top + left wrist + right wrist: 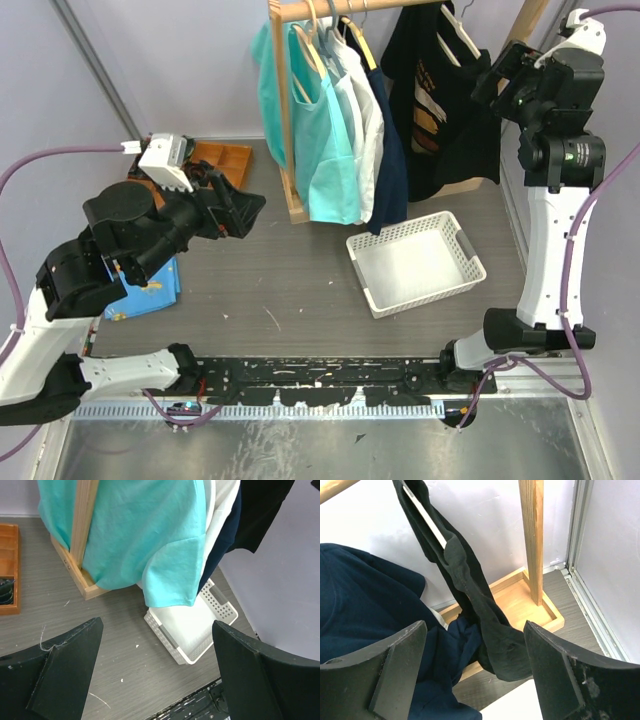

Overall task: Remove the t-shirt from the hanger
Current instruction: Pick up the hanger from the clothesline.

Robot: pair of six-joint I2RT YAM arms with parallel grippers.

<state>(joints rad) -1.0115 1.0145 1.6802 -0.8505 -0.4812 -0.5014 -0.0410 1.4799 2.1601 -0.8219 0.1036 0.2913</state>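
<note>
Black t-shirt [440,110] hangs at the right end of the wooden rack [285,120]. It sits on a pale hanger [462,38], and the hook of the hanger is over the top rail. A yellow print shows on the cloth. In the right wrist view the black t-shirt [470,595] falls from the hanger [427,517] in one long fold, near the upright post of the rack [532,535].

The right gripper [490,85] is raised high, just beside the right shoulder of the black t-shirt. Its jaws are spread wide. In its own camera the right gripper [474,630] has the black fold between its two fingers [395,665]. I cannot tell if the fingers touch the cloth, but they do not pinch it.

The left gripper [250,215] hovers above the table [300,290], to the left of the rack. Its jaws are also spread wide and hold nothing. Its camera looks past the left gripper [157,625] to a teal shirt [145,535].

To the left of the black t-shirt hang a navy shirt [392,150], a white shirt [365,110] and the teal shirt [325,140]. A white basket [365,270] stands on the table in front of the rack. A wooden tray [225,160] lies at the far left, behind the left gripper.
</note>
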